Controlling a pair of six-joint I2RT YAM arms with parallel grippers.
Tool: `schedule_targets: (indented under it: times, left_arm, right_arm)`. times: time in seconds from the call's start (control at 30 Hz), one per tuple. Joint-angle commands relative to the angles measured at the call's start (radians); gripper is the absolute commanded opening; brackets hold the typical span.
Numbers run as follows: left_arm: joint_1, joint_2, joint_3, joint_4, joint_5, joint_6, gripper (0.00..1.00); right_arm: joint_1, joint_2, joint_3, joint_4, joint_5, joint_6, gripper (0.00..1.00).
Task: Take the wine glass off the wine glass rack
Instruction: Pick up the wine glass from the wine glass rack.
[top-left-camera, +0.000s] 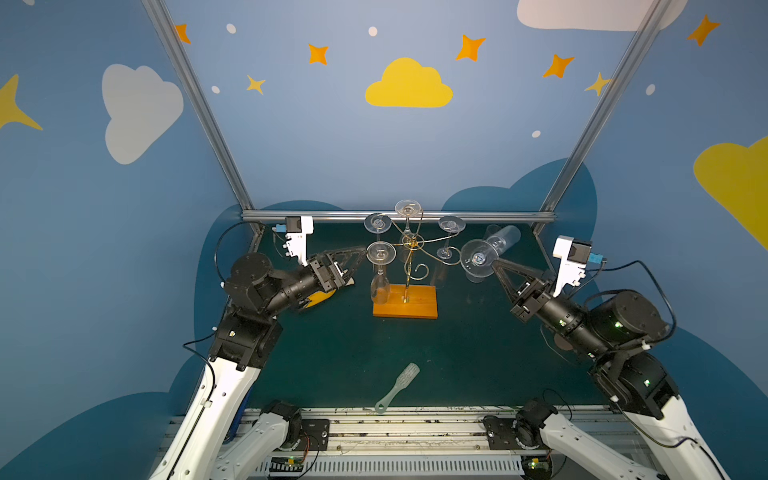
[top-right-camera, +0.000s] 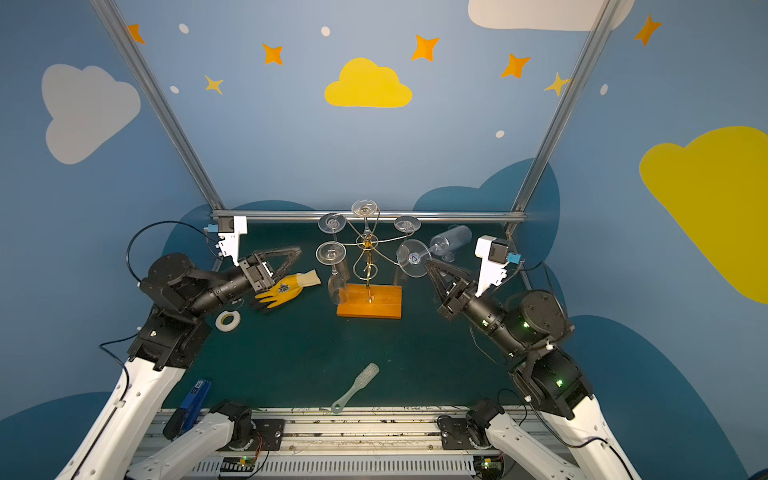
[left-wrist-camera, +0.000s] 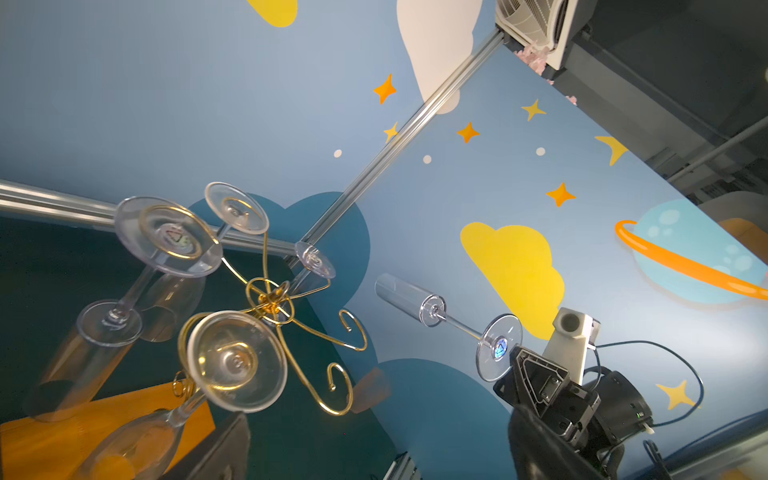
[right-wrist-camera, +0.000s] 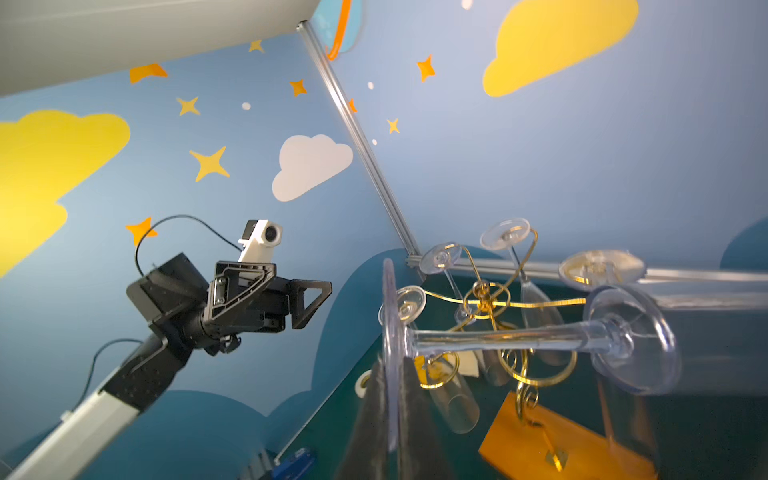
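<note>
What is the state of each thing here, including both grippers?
rack, upright, two hooks free.
held glass, off the rack, tipped sideways in the air.
right gripper, shut on the held glass's foot.
left gripper, open and empty.
four other glasses, hanging upside down on the rack.
glove, lying flat on the table.
brush, lying flat.
tape roll, lying flat.

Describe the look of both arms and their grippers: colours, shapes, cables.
The left arm and right arm have white lower links, black joints and loose black cables. Each wrist carries a white camera mount with a blue plug. The left gripper and right gripper have black, open-framed triangular fingers. Small green lights glow on the right arm.
</note>
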Motion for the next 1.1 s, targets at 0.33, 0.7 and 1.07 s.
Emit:
schedule_targets:
  times: [0.33, 0.7, 1.07]
  left_arm:
    - [-0.131, 0.159, 0.163, 0.115, 0.16, -0.017, 0.96]
    - [-0.248, 0.251, 0.246, 0.121, 0.227, 0.016, 0.93]
    - [-0.323, 0.315, 0.255, 0.16, 0.248, -0.012, 0.84]
  right_arm:
    - [-0.004, 0.185, 0.203, 0.015, -0.508, -0.53, 0.0]
    - [-0.005, 0.274, 0.25, -0.023, -0.673, -0.717, 0.0]
    - [-0.002, 0.29, 0.241, -0.037, -0.68, -0.884, 0.0]
